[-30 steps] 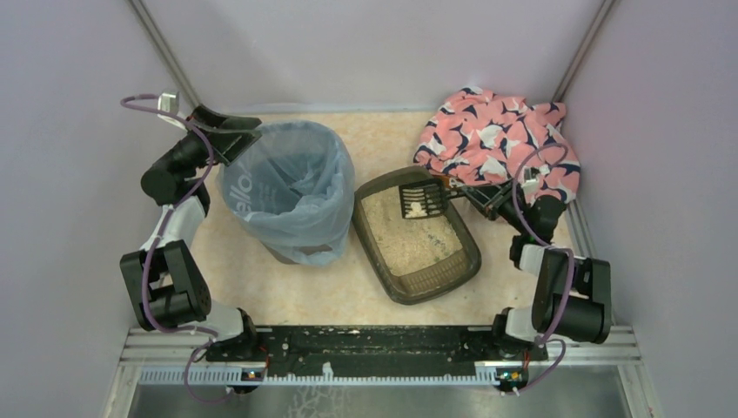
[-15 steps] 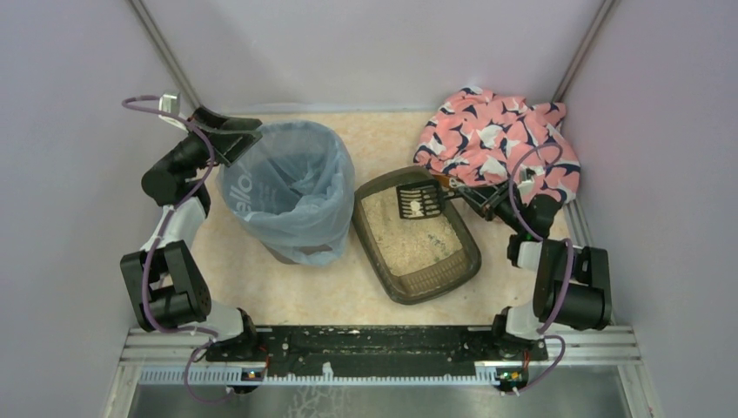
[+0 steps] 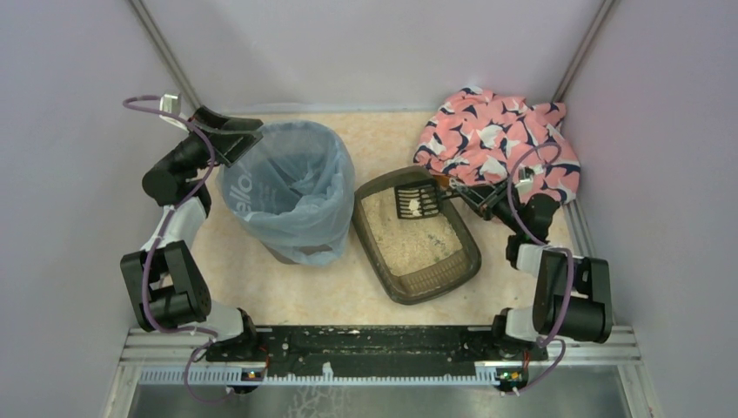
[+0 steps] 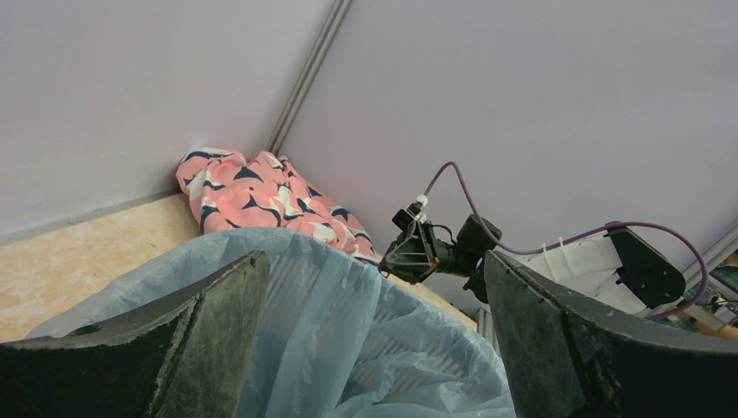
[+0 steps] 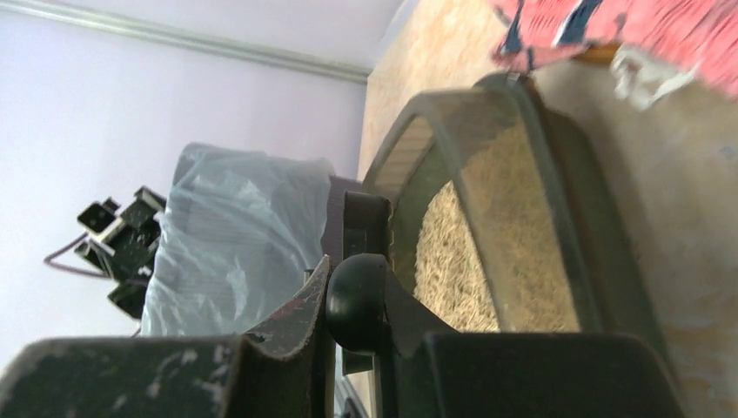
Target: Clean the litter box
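Observation:
The litter box (image 3: 438, 285) is a dark brown tray of beige litter at mid-table, and its rim (image 5: 557, 218) fills the right wrist view. A black slotted scoop (image 3: 412, 202) with pale clumps in it hangs over the tray's far end. My right gripper (image 3: 474, 198) is shut on the scoop's rounded black handle (image 5: 357, 300). My left gripper (image 3: 235, 138) stands wide open at the far left rim of the round bin (image 3: 291, 187), its jaws astride the blue bag (image 4: 348, 348) without pinching it.
A pink patterned cloth (image 3: 496, 144) is heaped in the far right corner, just behind the right gripper. The bin stands close to the tray's left side. Purple walls close in on three sides. Loose cables loop off both wrists.
The scoop has drifted a little left over the tray's far end, with the right wrist following. The left arm has not moved.

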Available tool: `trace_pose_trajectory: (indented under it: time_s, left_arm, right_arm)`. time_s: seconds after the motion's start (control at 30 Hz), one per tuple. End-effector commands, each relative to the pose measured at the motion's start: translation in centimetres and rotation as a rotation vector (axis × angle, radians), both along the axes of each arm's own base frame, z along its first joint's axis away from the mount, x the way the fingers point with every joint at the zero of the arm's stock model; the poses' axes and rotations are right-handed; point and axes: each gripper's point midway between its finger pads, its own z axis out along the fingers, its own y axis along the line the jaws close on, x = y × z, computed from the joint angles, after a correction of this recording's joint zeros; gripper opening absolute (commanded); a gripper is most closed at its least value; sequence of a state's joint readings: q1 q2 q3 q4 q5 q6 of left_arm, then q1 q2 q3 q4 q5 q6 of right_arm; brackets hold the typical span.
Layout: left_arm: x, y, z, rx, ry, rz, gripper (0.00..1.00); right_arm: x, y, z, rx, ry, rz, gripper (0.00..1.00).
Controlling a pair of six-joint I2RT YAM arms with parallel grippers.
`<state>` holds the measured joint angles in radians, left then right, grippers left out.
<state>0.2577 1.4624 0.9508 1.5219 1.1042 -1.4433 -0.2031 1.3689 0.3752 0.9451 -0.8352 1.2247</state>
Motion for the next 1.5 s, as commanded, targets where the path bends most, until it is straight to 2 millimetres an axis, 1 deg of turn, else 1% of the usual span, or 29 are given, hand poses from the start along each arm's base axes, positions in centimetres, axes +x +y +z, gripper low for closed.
trace_pose_trajectory:
  time_s: [0.0, 0.03, 0.07, 0.13, 0.2, 0.23, 0.27, 0.33, 0.37, 0.43, 0.47, 0.5, 0.53, 0.57, 0.63, 0.67, 0.7, 0.73, 0.8, 0.83, 0.9, 0.93, 1.03, 1.1, 1.2, 1.23, 1.33, 1.43, 1.47]
  left_arm:
    - [-0.7, -0.3, 0.7, 0.021, -0.064, 0.001, 0.99]
    - [-0.8, -0.3, 0.7, 0.019, -0.066, -0.003, 0.99]
    - [-0.9, -0.4, 0.6, 0.018, -0.062, -0.008, 0.99]
    - [-1.1, -0.4, 0.6, 0.021, -0.064, -0.012, 0.99]
    - [-1.0, -0.4, 0.7, 0.025, -0.066, -0.007, 0.99]
    - [-1.1, -0.4, 0.7, 0.025, -0.069, -0.006, 0.99]
    - [-1.1, -0.4, 0.7, 0.024, -0.068, -0.005, 0.99]
    - [-1.0, -0.4, 0.7, 0.025, -0.066, 0.001, 0.99]
    - [-0.9, -0.3, 0.6, 0.024, -0.062, 0.0, 0.99]
    - [-1.0, -0.4, 0.6, 0.026, -0.064, -0.003, 0.99]
    - [-1.0, -0.4, 0.6, 0.026, -0.064, -0.003, 0.99]
    - [-0.9, -0.4, 0.6, 0.027, -0.063, -0.001, 0.99]
    - [-0.8, -0.3, 0.6, 0.027, -0.062, 0.002, 0.99]
    - [-0.8, -0.4, 0.6, 0.028, -0.06, 0.0, 0.99]
    - [-0.8, -0.3, 0.5, 0.023, -0.056, -0.005, 0.99]
    - [-0.9, -0.4, 0.5, 0.022, -0.061, -0.007, 0.99]
    - [-0.9, -0.4, 0.5, 0.02, -0.058, -0.006, 0.99]
    - [-0.8, -0.4, 0.5, 0.019, -0.057, -0.006, 0.99]
    - [-0.8, -0.4, 0.5, 0.021, -0.057, -0.007, 0.99]
    - [-0.9, -0.4, 0.5, 0.022, -0.059, -0.008, 0.99]
    - [-0.9, -0.4, 0.4, 0.026, -0.06, -0.001, 0.99]
    - [-0.7, -0.3, 0.4, 0.026, -0.055, 0.004, 0.99]
    - [-0.7, -0.4, 0.4, 0.023, -0.053, 0.0, 0.99]
    - [-0.7, -0.4, 0.3, 0.019, -0.051, 0.0, 0.99]
    - [-0.5, -0.4, 0.2, 0.012, -0.042, -0.004, 0.99]
    - [-0.5, -0.3, 0.2, 0.008, -0.041, -0.006, 0.99]
    - [-0.6, -0.3, 0.2, 0.007, -0.043, -0.007, 0.99]
    - [-0.2, -0.2, -0.2, 0.013, -0.031, 0.002, 0.99]
    - [-0.2, -0.2, -0.3, 0.012, -0.028, 0.004, 0.99]
  right_arm:
    - [-0.7, 0.6, 0.8, 0.012, -0.058, -0.004, 0.0]
    - [-0.5, -0.5, 0.6, 0.013, -0.048, -0.042, 0.0]
    - [-0.3, -1.0, 0.7, 0.014, -0.043, -0.055, 0.0]
    - [-0.3, -0.5, 2.4, 0.015, -0.094, -0.02, 0.0]
    - [0.0, -1.8, 3.6, 0.007, -0.131, -0.073, 0.0]
    - [0.4, -2.3, 3.2, -0.016, -0.107, -0.094, 0.0]
    - [0.6, -1.7, 3.2, -0.052, -0.106, -0.068, 0.0]
    - [0.1, 1.1, 3.4, -0.1, -0.132, 0.058, 0.0]
    - [0.0, 1.2, 3.3, -0.091, -0.133, 0.047, 0.0]
    - [0.2, -0.8, 2.6, -0.064, -0.105, -0.056, 0.0]
    - [0.1, -0.7, 2.2, -0.055, -0.093, -0.055, 0.0]
    - [-0.3, 0.7, 2.3, -0.048, -0.106, 0.014, 0.0]
    - [-0.6, 1.5, 2.3, -0.021, -0.113, 0.052, 0.0]
    - [-0.7, 1.0, 2.5, 0.027, -0.113, 0.023, 0.0]
    - [-0.5, -0.8, 1.7, 0.067, -0.079, -0.04, 0.0]
    - [-0.4, -0.4, 1.7, 0.055, -0.083, -0.008, 0.0]
    - [-0.6, 0.9, 2.1, 0.047, -0.095, 0.069, 0.0]
    - [-0.9, 1.5, 2.5, 0.057, -0.106, 0.094, 0.0]
    - [-0.4, -0.1, 2.3, 0.067, -0.086, 0.005, 0.0]
    - [0.0, -0.7, 1.7, 0.035, -0.064, -0.016, 0.0]
    - [0.2, 0.7, 2.0, -0.018, -0.06, 0.046, 0.0]
    - [0.2, 1.0, 2.7, -0.011, -0.07, 0.041, 0.0]
    - [0.9, 0.5, 5.2, -0.027, -0.098, 0.006, 0.0]
    - [1.4, 0.7, 7.1, -0.029, -0.126, 0.01, 0.0]
    - [1.9, 1.7, 10.4, 0.017, -0.177, 0.041, 0.0]
    - [2.2, 2.0, 11.9, 0.038, -0.197, 0.049, 0.0]
    - [3.0, 2.9, 14.9, 0.036, -0.254, 0.063, 0.0]
    - [4.0, 4.6, 17.3, 0.012, -0.292, 0.106, 0.0]
    - [4.1, 5.6, 18.3, 0.011, -0.306, 0.129, 0.0]
